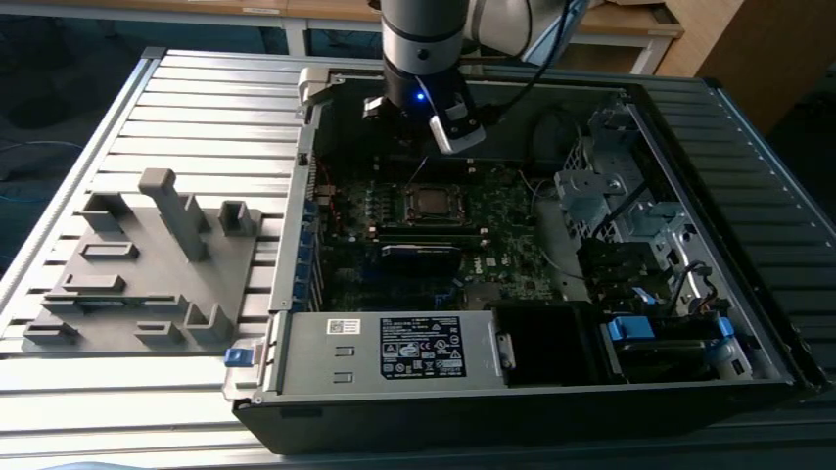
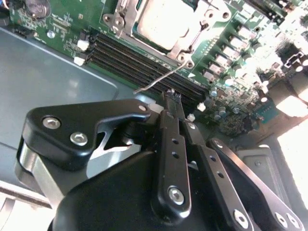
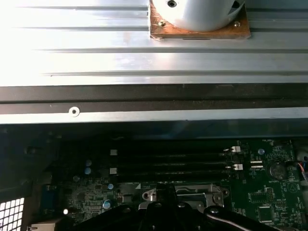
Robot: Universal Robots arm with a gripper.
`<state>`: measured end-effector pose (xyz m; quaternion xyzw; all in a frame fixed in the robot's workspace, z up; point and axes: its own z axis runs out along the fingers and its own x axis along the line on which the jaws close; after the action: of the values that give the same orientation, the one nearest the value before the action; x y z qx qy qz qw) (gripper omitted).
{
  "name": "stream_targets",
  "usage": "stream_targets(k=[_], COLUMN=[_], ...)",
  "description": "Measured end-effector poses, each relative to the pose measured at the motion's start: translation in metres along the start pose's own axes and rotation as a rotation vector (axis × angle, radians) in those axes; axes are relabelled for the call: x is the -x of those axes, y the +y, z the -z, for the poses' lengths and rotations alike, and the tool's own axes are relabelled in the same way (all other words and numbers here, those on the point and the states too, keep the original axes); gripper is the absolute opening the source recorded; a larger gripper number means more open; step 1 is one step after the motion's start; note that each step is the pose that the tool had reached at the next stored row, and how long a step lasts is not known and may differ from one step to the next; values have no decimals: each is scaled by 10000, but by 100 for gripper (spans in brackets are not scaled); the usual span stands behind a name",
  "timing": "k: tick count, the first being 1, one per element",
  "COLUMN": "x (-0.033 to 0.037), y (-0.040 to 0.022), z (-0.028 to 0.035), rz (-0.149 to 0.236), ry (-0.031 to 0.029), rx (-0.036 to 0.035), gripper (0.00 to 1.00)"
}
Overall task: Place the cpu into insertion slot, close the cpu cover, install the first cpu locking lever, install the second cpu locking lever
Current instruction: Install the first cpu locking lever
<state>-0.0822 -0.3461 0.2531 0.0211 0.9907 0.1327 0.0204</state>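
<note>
The cpu [image 2: 161, 21] lies in the insertion slot [image 1: 430, 202] on the green board, its pale metal top showing through the window of the cpu cover [image 2: 185, 45], which lies flat over it. A thin wire locking lever [image 2: 161, 78] sticks out from the socket's corner over the black memory slots. My gripper [image 2: 171, 95] is shut with nothing between its black fingers, its tips just beside that lever. In the exterior view the gripper [image 1: 445, 129] hangs over the case's far side, above the socket. In the first wrist view the socket's metal frame [image 3: 185, 191] lies just ahead of the fingers [image 3: 159, 211].
The open computer case [image 1: 523, 392] lies on a slatted metal table [image 1: 196, 108]. Long black memory slots [image 2: 144, 60] run beside the socket. A grey fixture block [image 1: 144, 264] stands at the exterior view's left. Drive cages and cables [image 1: 627, 215] crowd the case's right side.
</note>
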Motion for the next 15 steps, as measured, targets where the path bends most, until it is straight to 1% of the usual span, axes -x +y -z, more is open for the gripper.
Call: stream_targets(k=[4,9,15], x=[1,-1,11], y=[-1,-22,-20], z=[-9,-82,-99], rz=[0,0,0], ry=[-2,-1,-1], rx=[2,2,1], gripper=[11,11,11])
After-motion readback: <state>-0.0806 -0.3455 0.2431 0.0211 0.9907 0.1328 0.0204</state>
